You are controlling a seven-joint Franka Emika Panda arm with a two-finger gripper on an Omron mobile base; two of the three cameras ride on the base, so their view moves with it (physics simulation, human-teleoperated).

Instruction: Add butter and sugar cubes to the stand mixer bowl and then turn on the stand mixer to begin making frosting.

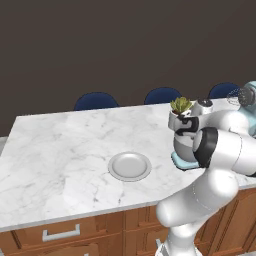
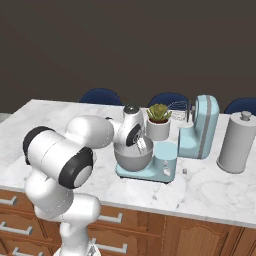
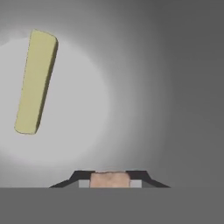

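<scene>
Hand (image 2: 142, 146): held over the stand mixer bowl (image 2: 133, 158), closed narrowly on a small pale brown cube (image 3: 109, 179).
Butter (image 3: 36, 82): seen lying on the bowl's grey floor, apart from the hand.
Stand mixer (image 2: 192, 140): head tilted back, on the marble bench (image 1: 60, 150).
Plate (image 1: 130, 166): set well left of the mixer.

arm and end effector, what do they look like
The arm is glossy white, built of rounded, bulbous links with black bands at the joints and a grey cap on the wrist. No cables or markings show. In the hand view the end effector has two small dark finger tips.
</scene>
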